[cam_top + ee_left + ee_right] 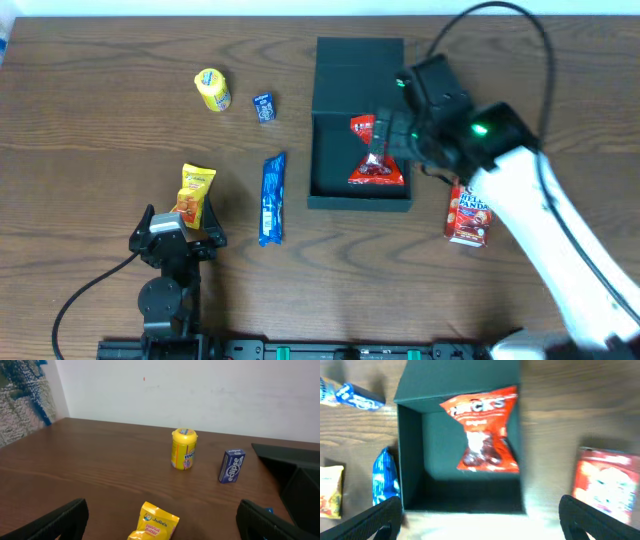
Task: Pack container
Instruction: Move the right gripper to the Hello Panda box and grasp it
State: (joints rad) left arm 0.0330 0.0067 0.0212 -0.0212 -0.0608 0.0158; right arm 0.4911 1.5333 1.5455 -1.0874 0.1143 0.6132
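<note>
The container [327, 150] is a dark square box, open, with its flap lid lying flat at the far side. A red snack packet [377, 170] lies inside it against the right wall. My right gripper [392, 133] hovers over the box's right side, open and empty. In the right wrist view the box [412, 455] and the red packet [485, 430] lie ahead of the open fingers [480, 521]. My left gripper [180, 228] is open at the near left, with a yellow Julie's packet [196, 190] just ahead of it, between the fingers [160, 532] in the left wrist view.
A long blue packet [272, 197] lies left of the box. A yellow can [212, 90] and a small blue Eclipse box [265, 107] stand at the far left. A red biscuit box [468, 214] lies right of the container.
</note>
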